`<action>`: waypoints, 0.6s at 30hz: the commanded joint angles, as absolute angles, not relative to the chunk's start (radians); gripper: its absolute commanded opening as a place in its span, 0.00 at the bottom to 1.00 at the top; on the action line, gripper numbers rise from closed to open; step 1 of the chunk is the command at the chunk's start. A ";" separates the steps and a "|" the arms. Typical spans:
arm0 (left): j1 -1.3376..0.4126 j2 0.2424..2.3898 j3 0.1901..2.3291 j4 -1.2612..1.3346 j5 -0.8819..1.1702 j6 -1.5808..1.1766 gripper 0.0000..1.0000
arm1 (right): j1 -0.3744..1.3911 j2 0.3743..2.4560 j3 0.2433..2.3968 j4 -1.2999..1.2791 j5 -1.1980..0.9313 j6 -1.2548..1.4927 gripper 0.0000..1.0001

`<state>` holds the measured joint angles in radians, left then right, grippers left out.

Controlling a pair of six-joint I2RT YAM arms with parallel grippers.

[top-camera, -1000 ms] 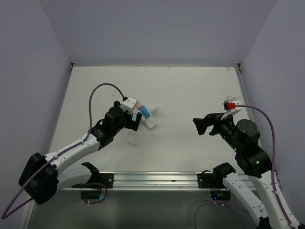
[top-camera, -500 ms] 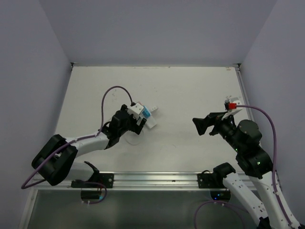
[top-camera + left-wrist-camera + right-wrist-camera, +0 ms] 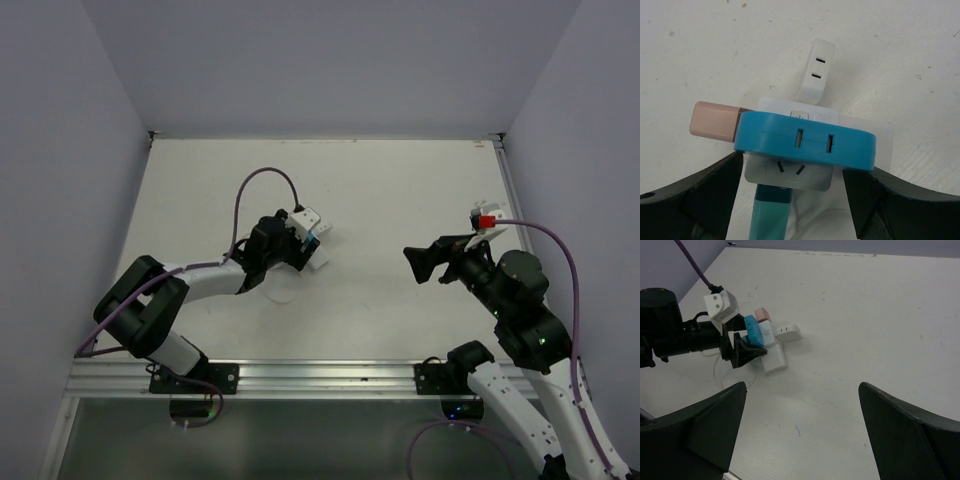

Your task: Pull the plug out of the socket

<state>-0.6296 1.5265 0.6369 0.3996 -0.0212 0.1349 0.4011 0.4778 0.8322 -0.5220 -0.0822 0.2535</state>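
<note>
The socket (image 3: pixel 790 175) is a small white cube on the table. A flat blue plug (image 3: pixel 805 140) sits on its top face, a pink plug (image 3: pixel 715 120) sticks out on its left, a teal plug (image 3: pixel 769 215) points toward the camera and a white plug (image 3: pixel 817 67) lies beyond. My left gripper (image 3: pixel 792 172) closely straddles the socket. Its left finger (image 3: pixel 705 195) is against the socket's side and a thin gap shows at the right finger (image 3: pixel 890 200). In the top view the cluster (image 3: pixel 313 240) is left of centre. My right gripper (image 3: pixel 425 262) is open and empty, well to the right.
A flat white block (image 3: pixel 774 357) lies under and beside the cluster. A thin white cord loop (image 3: pixel 280 293) lies on the table by the left arm. A small red and white piece (image 3: pixel 486 218) is near the right wall. Walls close the table on three sides.
My left arm has swung right and forward, bringing its gripper up to the plug cluster and around the socket. The right arm has not moved.
</note>
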 commanded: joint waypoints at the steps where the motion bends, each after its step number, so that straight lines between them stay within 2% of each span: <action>1: -0.629 1.562 0.715 0.420 0.052 0.125 0.81 | 0.407 0.480 0.871 -0.505 -0.089 0.244 0.99; 7: -0.635 1.611 0.790 0.408 0.080 -0.055 0.78 | 0.408 0.477 0.870 -0.509 -0.087 0.245 0.99; 14: -0.712 1.644 0.816 0.391 -0.031 -0.176 0.70 | 0.407 0.469 0.865 -0.511 -0.080 0.242 0.99; 18: -0.753 1.657 0.813 0.364 -0.089 -0.204 0.71 | 0.407 0.465 0.864 -0.514 -0.080 0.241 0.99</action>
